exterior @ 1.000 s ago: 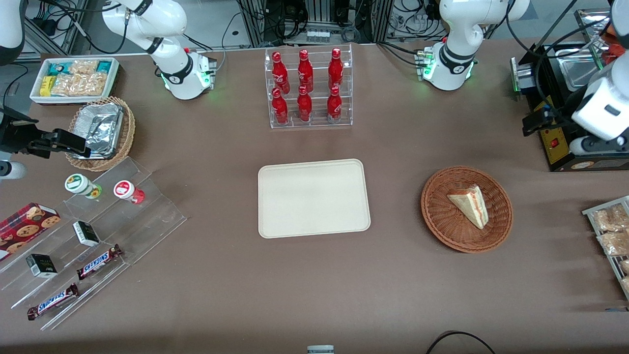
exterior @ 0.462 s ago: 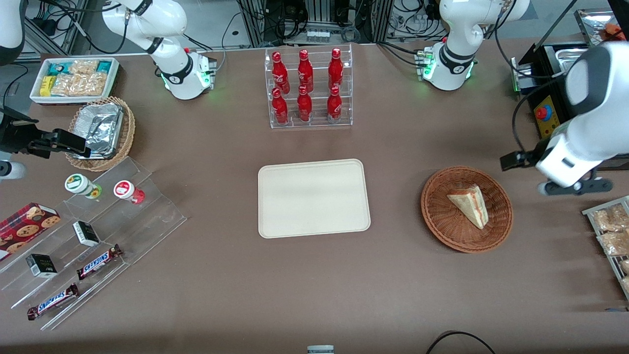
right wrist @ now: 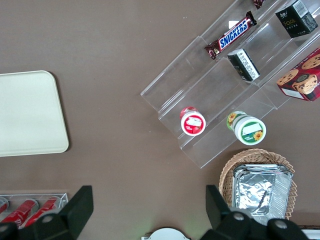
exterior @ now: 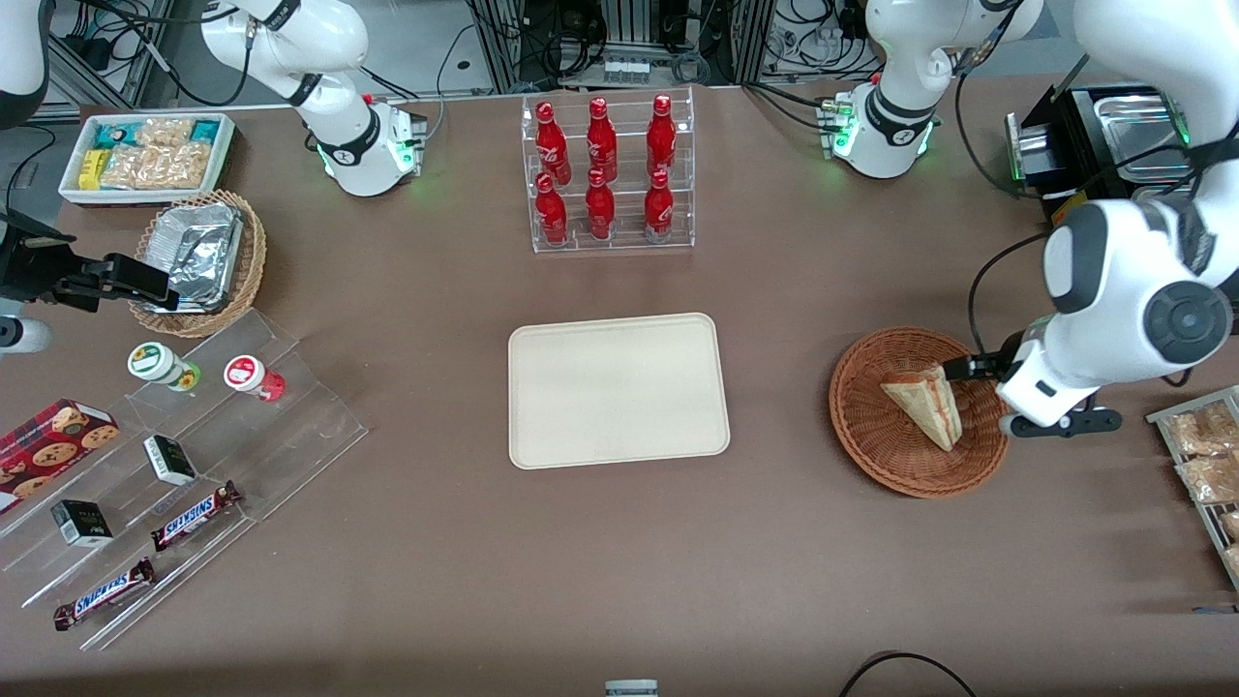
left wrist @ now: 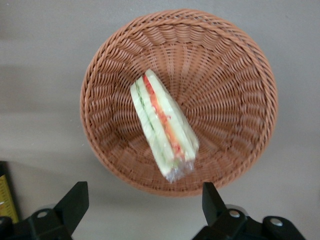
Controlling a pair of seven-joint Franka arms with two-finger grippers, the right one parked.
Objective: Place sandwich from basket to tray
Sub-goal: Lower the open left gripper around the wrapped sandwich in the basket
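The sandwich [exterior: 924, 405] [left wrist: 162, 127], a wrapped pale wedge with red and green layers, lies in the round reddish-brown wicker basket [exterior: 871, 455] [left wrist: 225, 60]. My left gripper [exterior: 1018, 399] [left wrist: 142, 200] hangs above the basket's rim on the side toward the working arm's end of the table. It is open wide with nothing between its black fingers [left wrist: 75, 200]. Its fingertips are over the basket just inside the rim, apart from the sandwich. The cream rectangular tray [exterior: 618, 389] [right wrist: 25, 115] lies flat at the table's middle with nothing on it.
A clear rack of red bottles [exterior: 605, 174] stands farther from the front camera than the tray. A black appliance [exterior: 1094, 194] and a rack of bagged snacks [exterior: 1200, 455] flank the basket. Toward the parked arm's end are a stepped acrylic display [exterior: 184, 455] and a tan basket with foil containers [exterior: 198, 257].
My left arm has swung in from the black appliance and come down toward the front camera, ending over the basket's rim. The sandwich and basket have not moved.
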